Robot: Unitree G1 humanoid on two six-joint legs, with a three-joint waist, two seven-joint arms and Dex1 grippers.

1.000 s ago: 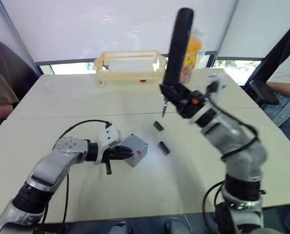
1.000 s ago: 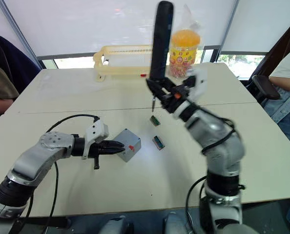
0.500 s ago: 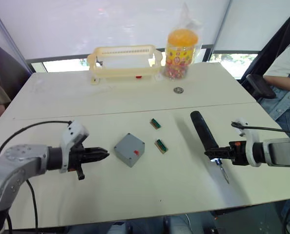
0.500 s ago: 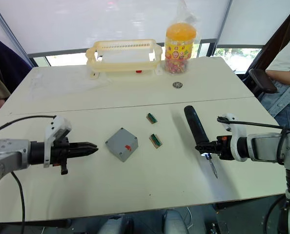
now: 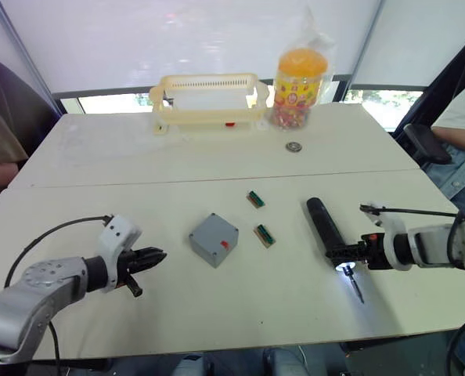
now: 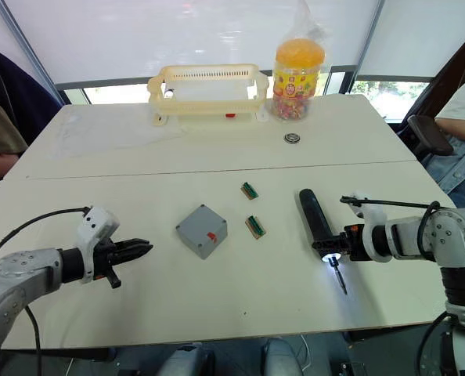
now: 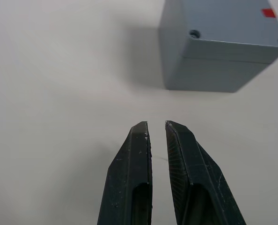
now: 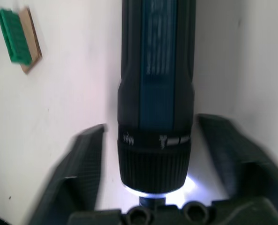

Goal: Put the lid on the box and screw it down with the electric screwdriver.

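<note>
We are seeing the box (image 5: 214, 239), lid on, sitting mid-worktop (image 5: 138, 168); screwdriver (image 5: 326, 226) lying between the released right tool (image 8: 154, 154); left tool (image 7: 157, 154) nearly clenched, holding nothing.

The grey box (image 6: 202, 230) sits mid-table, lid on. The left gripper (image 6: 141, 249) points at it from well apart. The screwdriver (image 6: 317, 227) lies by the right gripper (image 6: 336, 248).
</note>
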